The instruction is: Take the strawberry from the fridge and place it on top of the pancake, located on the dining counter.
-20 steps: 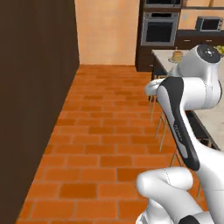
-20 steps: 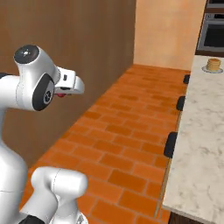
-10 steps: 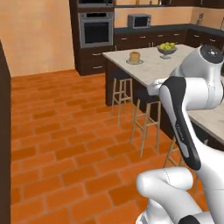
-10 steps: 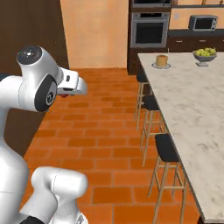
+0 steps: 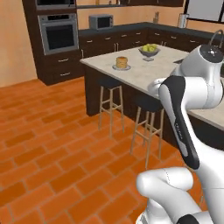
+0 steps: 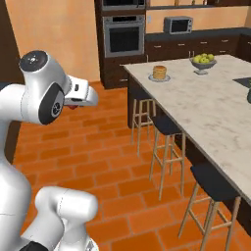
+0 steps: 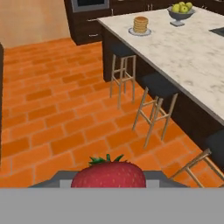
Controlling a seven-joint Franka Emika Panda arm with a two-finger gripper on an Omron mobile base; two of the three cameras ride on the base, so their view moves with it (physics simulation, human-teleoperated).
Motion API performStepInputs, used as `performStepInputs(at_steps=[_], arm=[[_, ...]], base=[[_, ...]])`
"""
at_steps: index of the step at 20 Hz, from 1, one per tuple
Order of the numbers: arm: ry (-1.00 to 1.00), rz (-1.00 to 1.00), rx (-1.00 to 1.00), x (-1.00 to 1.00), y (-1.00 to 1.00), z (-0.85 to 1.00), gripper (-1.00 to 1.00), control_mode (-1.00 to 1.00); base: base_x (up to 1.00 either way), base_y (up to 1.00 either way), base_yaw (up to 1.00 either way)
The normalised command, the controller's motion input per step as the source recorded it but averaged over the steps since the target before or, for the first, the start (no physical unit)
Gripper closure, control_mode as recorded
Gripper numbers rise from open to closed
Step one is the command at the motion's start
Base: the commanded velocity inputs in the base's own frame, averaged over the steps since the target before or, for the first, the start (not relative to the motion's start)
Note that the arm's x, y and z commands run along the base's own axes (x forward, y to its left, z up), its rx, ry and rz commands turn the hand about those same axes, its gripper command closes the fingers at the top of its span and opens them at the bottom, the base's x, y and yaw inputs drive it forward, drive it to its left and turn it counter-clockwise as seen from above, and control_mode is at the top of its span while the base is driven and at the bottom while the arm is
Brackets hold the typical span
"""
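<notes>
The base has swung round, bringing the counter (image 6: pixel 206 105) into full view. The jaws grasp the strawberry (image 7: pixel 108 174), well short of the pancake (image 6: pixel 159 73) near the counter's far corner. Closing in squarely before lowering should help the fruit land centred.

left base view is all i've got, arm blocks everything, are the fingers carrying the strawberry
Observer: Yes. In the hand view the strawberry sits right at the fingers, red with its green leaves up.
Operator: can you see it from the other side too
Observer: Partly. In the right base view a bit of red shows under the gripper, which is held out over the brick floor.
Operator: is the pancake bare
Observer: Yes, the pancake on the dining counter has nothing on top, and the hand view looks towards it past two stools.
</notes>
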Motion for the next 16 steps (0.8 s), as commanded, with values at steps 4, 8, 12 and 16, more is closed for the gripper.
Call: performStepInputs(at_steps=[4, 8, 12, 16], arm=[[0.00, 0.00, 0.00, 0.00, 0.00, 0.00, 1.00, 1.00], [0.00, 0.00, 0.00, 0.00, 0.00, 0.00, 1.00, 1.00], [0.00, 0.00, 0.00, 0.00, 0.00, 0.00, 1.00, 1.00], [0.00, 0.00, 0.00, 0.00, 0.00, 0.00, 1.00, 1.00]], base=[[0.78, 1.00, -0.43], [0.85, 1.00, -0.42], [1.00, 1.00, -0.39], [0.97, 1.00, -0.42]])
